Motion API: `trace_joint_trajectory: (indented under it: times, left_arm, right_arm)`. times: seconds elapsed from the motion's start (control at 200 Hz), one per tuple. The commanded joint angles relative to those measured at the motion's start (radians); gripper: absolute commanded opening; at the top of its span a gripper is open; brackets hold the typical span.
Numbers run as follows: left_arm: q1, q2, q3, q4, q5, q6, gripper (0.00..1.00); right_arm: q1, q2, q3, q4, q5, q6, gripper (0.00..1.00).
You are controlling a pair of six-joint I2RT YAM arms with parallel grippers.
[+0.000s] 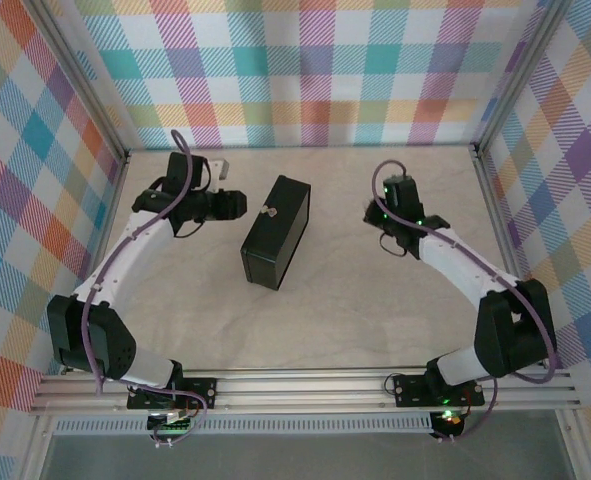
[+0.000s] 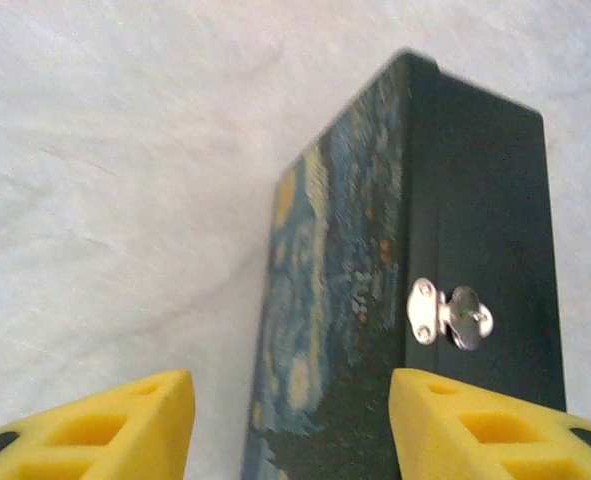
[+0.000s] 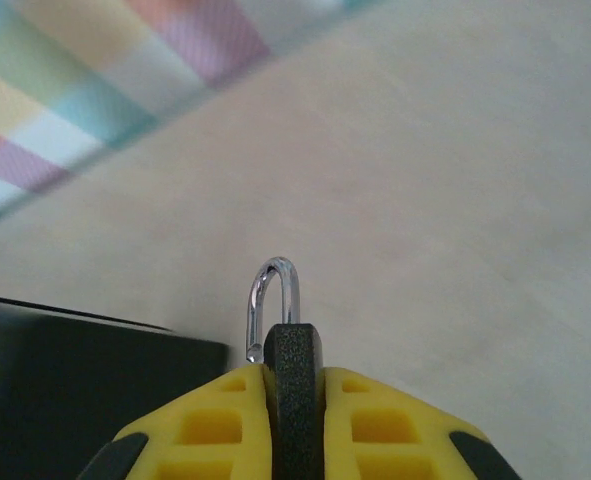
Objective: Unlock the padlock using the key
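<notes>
The padlock (image 3: 293,385) is black, gripper fingers (image 3: 380,425) yellow, box lid (image 2: 330,300) blue-and-yellow, walls (image 1: 315,70) pastel-checked.

Left arm (image 1: 125,245) and right arm (image 1: 465,270) alike: white shells on the long links, black housings at the joints, black base plates (image 1: 170,392) at the bottom. A purple cable (image 1: 93,330) along each arm. Small green lights (image 1: 388,213) near the right wrist. Left fingers (image 2: 125,425) and right fingers (image 3: 210,430) bright yellow, with square hollow pockets, black at the roots.
</notes>
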State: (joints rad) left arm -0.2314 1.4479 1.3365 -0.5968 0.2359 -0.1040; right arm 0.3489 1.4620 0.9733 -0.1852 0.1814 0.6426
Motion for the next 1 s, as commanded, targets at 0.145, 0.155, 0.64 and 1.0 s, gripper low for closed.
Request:
trace_joint_trajectory:
  times: [0.145,0.155,0.64,1.0]
  left_arm:
    - [0.121,-0.106,-0.007,0.113,-0.054,-0.060,1.00]
    - [0.124,-0.110,-0.011,0.117,-0.055,-0.064,1.00]
    - [0.140,-0.063,-0.134,-0.096,0.132,-0.247,1.00]
    - [0.084,-0.170,-0.302,-0.018,0.102,-0.309,1.00]
  right_arm:
    - [-0.009,0.144,-0.102,0.054,-0.089,-0.060,0.22]
    - [-0.010,0.148,-0.102,0.056,-0.092,-0.062,0.23]
    - [0.116,-0.015,0.016,-0.055,-0.270,-0.115,0.85]
    - [0.294,0.116,0.362,-0.226,-0.194,0.117,1.00]
